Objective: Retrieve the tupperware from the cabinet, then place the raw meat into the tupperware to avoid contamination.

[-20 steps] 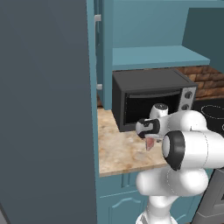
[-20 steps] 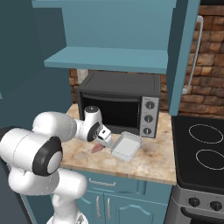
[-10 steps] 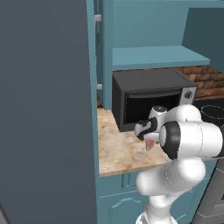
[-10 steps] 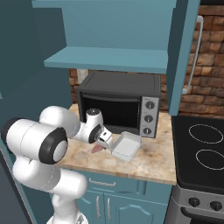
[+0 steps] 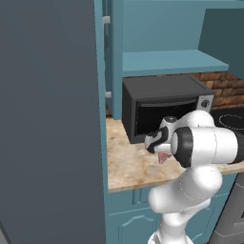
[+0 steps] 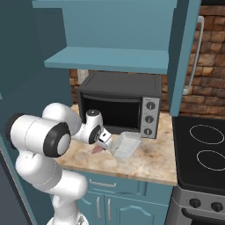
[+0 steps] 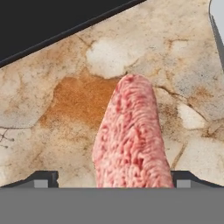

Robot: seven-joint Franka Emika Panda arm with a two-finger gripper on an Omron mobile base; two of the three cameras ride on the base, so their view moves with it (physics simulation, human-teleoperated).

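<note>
Now the fingers point(image 6: 102, 146) are open around the meat point(image 7: 131, 135), which rests between them on the counter point(image 6: 149, 160) in front of the microwave point(image 6: 121, 103). Its long axis runs straight out along the fingers. The tupperware point(image 6: 126, 144) sits on the counter just beside the meat, toward the stove point(image 6: 202, 149), so the move after the grip looks like a short carry that way and a release over it.
</note>
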